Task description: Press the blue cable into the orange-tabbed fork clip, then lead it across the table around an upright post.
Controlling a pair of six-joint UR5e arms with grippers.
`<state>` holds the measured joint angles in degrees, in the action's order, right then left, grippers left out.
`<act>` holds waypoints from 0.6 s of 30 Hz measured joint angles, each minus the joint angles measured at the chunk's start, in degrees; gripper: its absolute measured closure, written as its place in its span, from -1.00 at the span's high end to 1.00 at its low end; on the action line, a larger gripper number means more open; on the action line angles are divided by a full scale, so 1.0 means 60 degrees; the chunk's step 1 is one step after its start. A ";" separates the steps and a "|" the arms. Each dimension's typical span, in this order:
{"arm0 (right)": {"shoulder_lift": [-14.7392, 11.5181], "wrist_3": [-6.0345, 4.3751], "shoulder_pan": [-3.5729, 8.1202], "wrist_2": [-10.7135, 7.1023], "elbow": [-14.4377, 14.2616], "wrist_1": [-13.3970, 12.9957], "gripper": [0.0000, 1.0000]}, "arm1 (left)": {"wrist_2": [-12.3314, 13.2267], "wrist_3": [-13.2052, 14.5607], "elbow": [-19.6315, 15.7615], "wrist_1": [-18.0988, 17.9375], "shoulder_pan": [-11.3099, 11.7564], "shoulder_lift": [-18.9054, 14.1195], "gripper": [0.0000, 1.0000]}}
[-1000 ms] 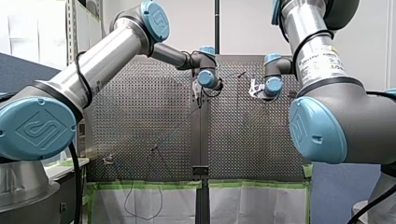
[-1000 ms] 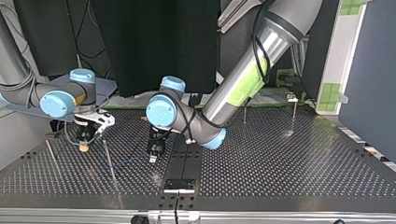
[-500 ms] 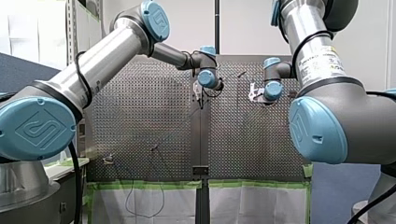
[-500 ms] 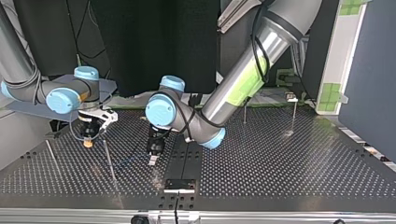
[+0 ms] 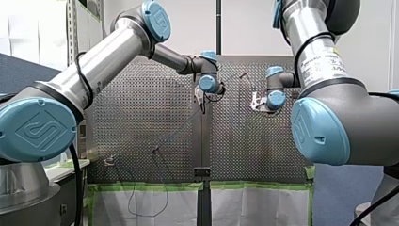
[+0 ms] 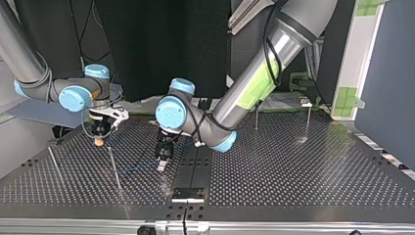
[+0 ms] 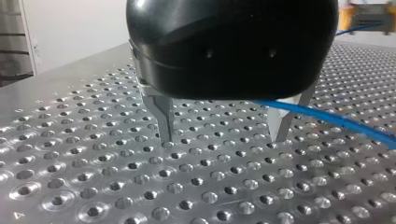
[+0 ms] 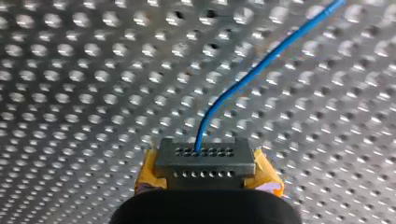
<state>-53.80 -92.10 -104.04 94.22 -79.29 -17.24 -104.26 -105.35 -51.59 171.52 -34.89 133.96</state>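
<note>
Since no orange-tabbed clip can be made out in any view, the first step does not read as done: cable not pressed in, though it already bends round a post. Judged early in the job.

Right pincer (image 8: pixel 208 173): clenched on a small grey plug (image 8: pixel 204 156), yellow pads (image 8: pixel 148 173) on either side of it. Cable (image 8: pixel 243 84) comes out of the plug's face and curves away ahead of the pincer, over the table (image 8: pixel 70 93).

Left pincer (image 7: pixel 223 138): released, metal fingers (image 7: pixel 164 122) wide apart, tips down at or just above the table. Cable comes in from one side, crosses the finger on that side high up and goes under the pincer's black body. Whether it lies between the fingers, I cannot tell. Not gripped, by the gap.

Post (image 6: pixel 114 166): thin, between the two pincers in the top view, nearer the right one. A faint blue run leads from the left pincer toward it; contact with the post cannot be told.

Left to do, by my reading: reach the clip and seat the cable.

Containers: none in view. Nearest thing to a holder would be the clip, unseen. The plug is held only by the right pincer.
</note>
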 joint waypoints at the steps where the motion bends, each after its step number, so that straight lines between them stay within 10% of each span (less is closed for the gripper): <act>1: 0.0055 0.0021 -0.0003 0.0009 -0.0036 -0.0011 -1.00 | -0.0008 -0.0001 0.0014 0.0002 -0.0001 0.0000 0.97; 18: 0.0607 0.0085 0.0131 0.0072 -0.0481 -0.0241 -1.00 | -0.0046 -0.0018 0.0052 0.0023 -0.0014 -0.0002 0.97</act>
<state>-50.16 -91.59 -103.25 94.65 -82.18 -18.68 -104.54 -105.46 -51.28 171.66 -34.97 133.95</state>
